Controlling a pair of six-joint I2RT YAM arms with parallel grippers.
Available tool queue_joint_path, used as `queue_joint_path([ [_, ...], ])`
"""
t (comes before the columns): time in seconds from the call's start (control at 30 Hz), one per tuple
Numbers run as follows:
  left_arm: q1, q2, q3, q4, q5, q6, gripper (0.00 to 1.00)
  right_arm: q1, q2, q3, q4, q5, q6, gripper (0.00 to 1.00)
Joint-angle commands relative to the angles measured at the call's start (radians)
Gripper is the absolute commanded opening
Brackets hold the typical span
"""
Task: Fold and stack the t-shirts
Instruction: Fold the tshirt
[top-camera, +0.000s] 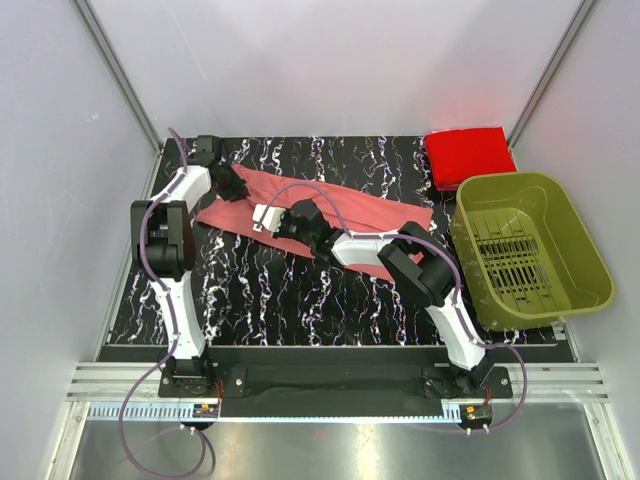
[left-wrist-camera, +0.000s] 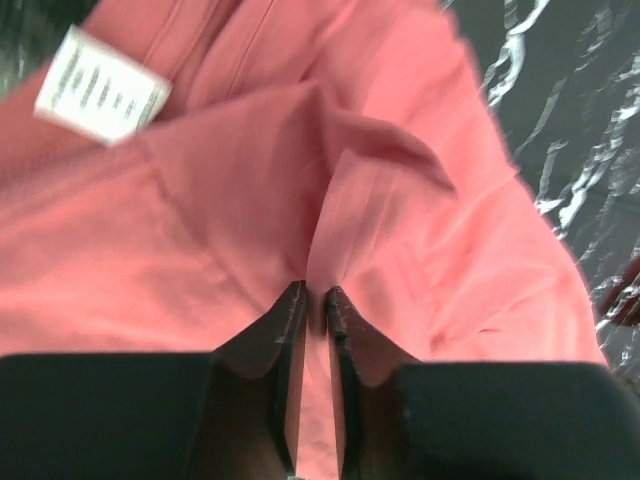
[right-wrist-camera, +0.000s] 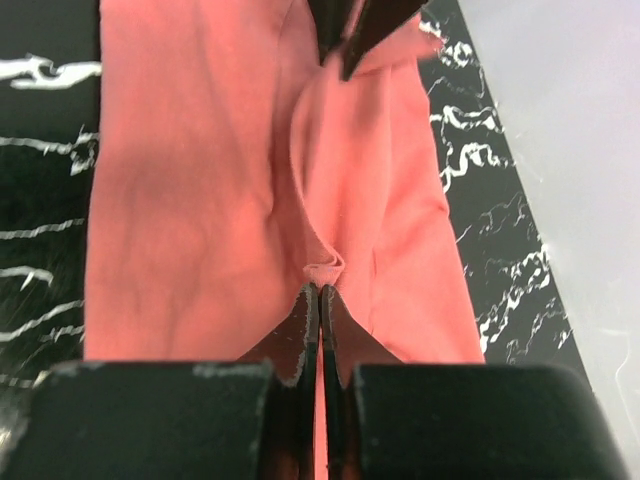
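Black fingertips of the right gripper (right-wrist-camera: 320, 295) fill the bottom of its wrist view, pressed together on a small puckered ridge of the salmon-pink t-shirt (top-camera: 380, 212). The left gripper (left-wrist-camera: 315, 295) is likewise pinched nearly closed on a raised crease of the same cloth, with a white care label (left-wrist-camera: 100, 85) lying off to one side. From above, this shirt lies as a long, narrow band running diagonally across the black marbled table (top-camera: 260, 300), from the left gripper at the far left toward the olive-green basket (top-camera: 590, 270) on the right. It looks already narrowed lengthwise, though wrinkled and bunched where the fingers hold it. The brighter red t-shirt (top-camera: 468, 155) sits at the far right corner, just behind the basket, as a neat, flat square that appears fully folded. By my reading, roughly half the work is done: the pink shirt needs its crosswise folds, then placing on the red one.
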Motion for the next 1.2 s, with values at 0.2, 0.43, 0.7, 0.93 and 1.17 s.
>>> queue_joint_path([
  [0.2, 0.01, -0.148, -0.069, 0.119, 0.004, 0.055, 0.61, -0.004, -0.073, -0.07, 0.07, -0.052, 0.02, 0.0],
  [0.43, 0.071, -0.117, -0.052, 0.124, 0.06, 0.103, 0.6, -0.004, -0.064, -0.059, 0.09, -0.04, 0.029, 0.0],
  [0.7, 0.107, -0.154, -0.097, 0.129, 0.093, 0.254, 0.55, -0.004, -0.053, -0.032, 0.09, -0.036, 0.029, 0.0],
  [0.93, 0.147, -0.113, -0.132, 0.206, 0.308, 0.288, 0.47, -0.004, -0.03, -0.006, 0.094, -0.013, 0.031, 0.0],
  [1.17, 0.162, -0.057, -0.117, 0.219, 0.39, 0.29, 0.53, -0.008, -0.018, 0.014, 0.085, -0.016, 0.031, 0.0],
])
